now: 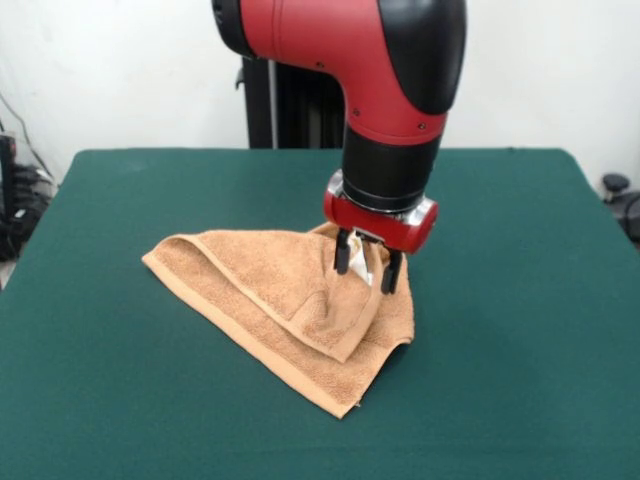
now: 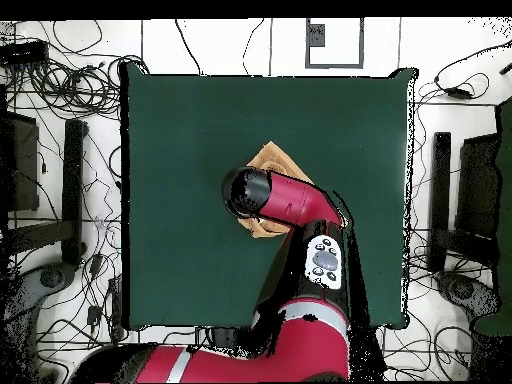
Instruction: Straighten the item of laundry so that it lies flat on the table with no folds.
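sawyer gripper (image 1: pixel 368 268) is down on the towel (image 1: pixel 280 300), at the towel's far-right part as seen in front view. the two black fingers (image 1: pixel 343 254) stand a little apart w/ a pale bit of cloth between them, they straddle a raised fold of towel, not pinching it yet. towel sits approx mid table (image 1: pixel 120 400), bunched into a rough triangle: one layer folded over on top, a pointed flap hanging toward the towel's near corner, thick hem along the towel's left edge. not flat yet, several folds left. in overhead view the arm (image 2: pixel 290 205) covers most of the towel, only a tan corner shows around the arm's wrist, so the layout under it is hidden there.

step in hand, my read: grip the top layer, then lift and pull it off the lower one. to do it well: raise only enough for the top layer to clear, then drag away from the towel's left hem so the bulk stays put by friction and the fold opens out. keep pull slow and low; too high and the whole towel comes up w/ it and re-crumples. release once that layer lies out flat beside the rest.
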You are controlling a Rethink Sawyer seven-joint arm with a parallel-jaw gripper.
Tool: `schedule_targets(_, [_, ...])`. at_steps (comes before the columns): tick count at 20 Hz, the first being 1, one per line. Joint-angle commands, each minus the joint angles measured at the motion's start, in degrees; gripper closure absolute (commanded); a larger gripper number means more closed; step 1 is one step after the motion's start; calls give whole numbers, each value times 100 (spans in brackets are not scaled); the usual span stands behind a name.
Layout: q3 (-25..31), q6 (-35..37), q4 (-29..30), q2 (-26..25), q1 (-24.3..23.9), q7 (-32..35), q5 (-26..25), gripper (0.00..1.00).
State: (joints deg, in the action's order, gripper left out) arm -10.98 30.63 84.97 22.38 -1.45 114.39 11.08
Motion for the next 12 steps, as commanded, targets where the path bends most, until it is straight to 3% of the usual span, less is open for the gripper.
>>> schedule_targets(1, [107, 75, -186, -443, 41, 1333, 291, 0])
schedule_targets(12, [-16, 369, -396, -486, 196, 1471, 369, 0])
